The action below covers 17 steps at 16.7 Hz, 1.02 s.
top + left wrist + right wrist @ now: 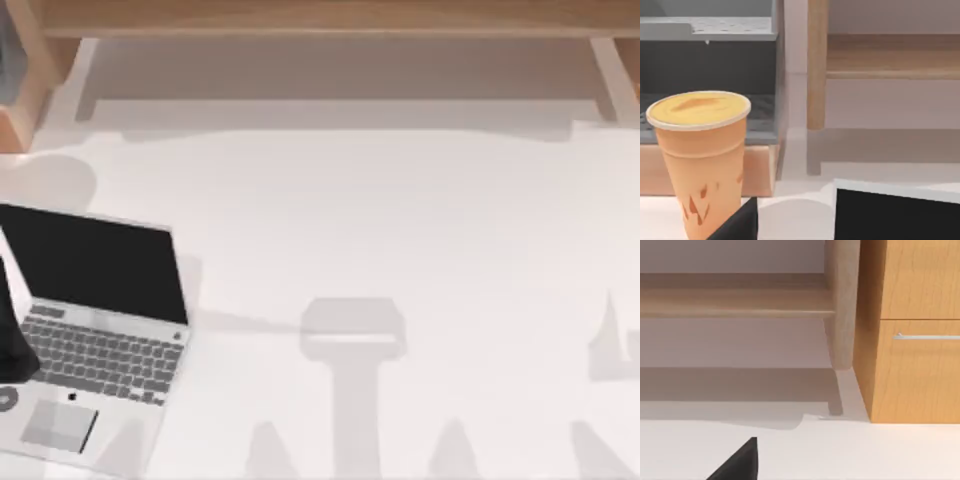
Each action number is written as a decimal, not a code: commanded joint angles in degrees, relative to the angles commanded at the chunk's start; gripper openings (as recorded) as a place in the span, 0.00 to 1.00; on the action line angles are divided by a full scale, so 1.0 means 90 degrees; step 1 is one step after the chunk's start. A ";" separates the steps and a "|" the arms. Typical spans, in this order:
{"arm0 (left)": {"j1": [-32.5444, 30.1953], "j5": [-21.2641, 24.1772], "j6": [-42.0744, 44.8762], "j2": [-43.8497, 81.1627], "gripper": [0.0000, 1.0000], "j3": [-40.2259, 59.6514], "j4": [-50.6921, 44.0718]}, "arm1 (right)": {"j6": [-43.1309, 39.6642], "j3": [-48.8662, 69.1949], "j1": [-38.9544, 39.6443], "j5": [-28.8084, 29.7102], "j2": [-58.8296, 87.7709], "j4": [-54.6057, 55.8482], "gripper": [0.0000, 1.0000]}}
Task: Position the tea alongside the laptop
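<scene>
The laptop [95, 330] lies open at the table's left, black screen toward the back, grey keyboard and trackpad toward the front. Part of my left arm [12, 330] is a dark shape at the left edge, beside the laptop's keyboard. In the left wrist view the tea [700, 150], an orange cup with a yellow top and pale rim, stands upright on the table. One black finger [740, 225] of my left gripper shows at the cup's lower right side, overlapping it in view. The laptop's black screen [895, 215] is to the cup's side. One black finger [740, 462] of my right gripper hangs over bare table.
A wooden shelf frame [330, 20] runs along the table's back. Behind the tea stands a grey machine with a drip tray [705, 30] on a wooden base, with a wooden post [816, 65] beside it. A wooden cabinet with a metal handle [915, 340] stands at the far corner.
</scene>
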 joint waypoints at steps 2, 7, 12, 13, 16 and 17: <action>0.0000 0.0000 0.0000 0.0000 1.00 0.0000 0.0000 | 0.0000 0.0000 0.0000 0.0000 0.0000 0.0000 1.00; 0.0211 0.0301 0.0008 0.0960 1.00 0.0453 0.0882 | 0.0000 0.0000 0.0000 0.0000 0.0000 0.0000 1.00; 0.0692 0.1008 0.0000 0.3405 1.00 0.1334 0.3069 | 0.0000 0.0000 0.0000 0.0000 0.0000 0.0000 1.00; 0.0805 0.1181 0.0010 0.3969 1.00 0.1529 0.3534 | 0.0000 0.0000 0.0000 0.0000 0.0000 0.0000 1.00; 0.1194 0.1703 0.0045 0.5725 1.00 0.2083 0.4944 | 0.0000 0.0000 0.0000 0.0000 0.0000 0.0000 1.00; 0.1342 0.1866 0.0050 0.6329 1.00 0.2246 0.5393 | 0.0000 0.0000 0.0000 0.0000 0.0000 0.0000 1.00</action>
